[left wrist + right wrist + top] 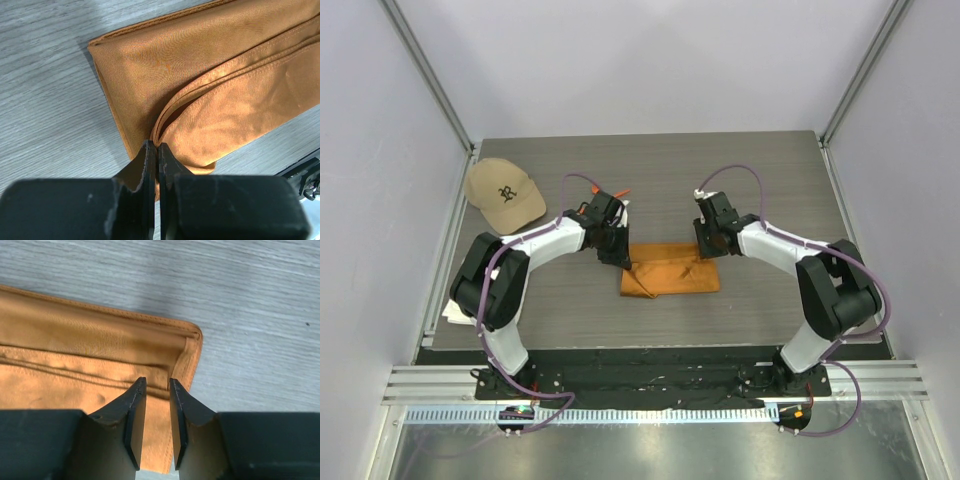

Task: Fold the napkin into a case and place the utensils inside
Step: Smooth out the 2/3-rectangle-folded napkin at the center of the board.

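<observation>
The rust-orange napkin (670, 270) lies folded into a narrow rectangle at the table's middle, its layers showing in the left wrist view (150, 65) and the right wrist view (75, 350). My left gripper (623, 262) (156, 146) is shut on a fold of cloth at the napkin's left end. Over the napkin's right end my right gripper (705, 250) (156, 381) stands open by a narrow gap, with nothing between its fingers. Most of the utensils is hidden behind the left wrist; only a bright-orange tip (622, 191) shows.
A tan cap (505, 192) sits at the back left of the table. A white towel (455, 312) pokes out under the left arm at the table's left edge. Metal frame posts stand at both back corners.
</observation>
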Tool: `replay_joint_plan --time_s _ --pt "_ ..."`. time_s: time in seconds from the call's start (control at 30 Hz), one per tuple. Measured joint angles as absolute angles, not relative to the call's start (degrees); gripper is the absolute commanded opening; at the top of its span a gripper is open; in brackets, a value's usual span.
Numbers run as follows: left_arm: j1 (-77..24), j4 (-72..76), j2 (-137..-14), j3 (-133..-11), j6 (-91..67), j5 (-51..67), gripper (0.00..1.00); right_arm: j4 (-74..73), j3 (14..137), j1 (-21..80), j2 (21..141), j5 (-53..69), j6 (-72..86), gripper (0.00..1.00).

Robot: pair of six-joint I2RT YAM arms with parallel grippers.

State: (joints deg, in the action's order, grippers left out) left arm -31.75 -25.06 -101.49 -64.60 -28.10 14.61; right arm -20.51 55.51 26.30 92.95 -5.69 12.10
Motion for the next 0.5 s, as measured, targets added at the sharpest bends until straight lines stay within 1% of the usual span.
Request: replay_joint_plan --time_s 0.1,0.23,0.33,0.47,0.5 --pt "-31.7 -25.0 -101.5 -64.6 -28.1 14.7 0.0 -19.8 55.9 26.3 94.8 -5.7 11.9 0.29" --pt "-31.7 -25.0 -101.5 -64.6 -28.1 14.8 0.0 -19.7 55.9 26.3 96.6 -5.7 11.7 0.24" --pt "-31.7 -25.0 -101.5 -64.6 -28.1 14.8 0.0 -19.3 55.9 26.3 97.1 -5.7 11.5 0.22" --pt "-31.7 -25.0 -101.5 -64.6 -28.1 15.0 0.0 -18.3 55.9 26.3 97.6 -5.6 11.0 0.22" --pt "-31.7 -25.0 -101.5 -64.6 -28.1 15.0 0.0 -18.1 55.9 26.3 97.6 -5.6 11.0 0.18"
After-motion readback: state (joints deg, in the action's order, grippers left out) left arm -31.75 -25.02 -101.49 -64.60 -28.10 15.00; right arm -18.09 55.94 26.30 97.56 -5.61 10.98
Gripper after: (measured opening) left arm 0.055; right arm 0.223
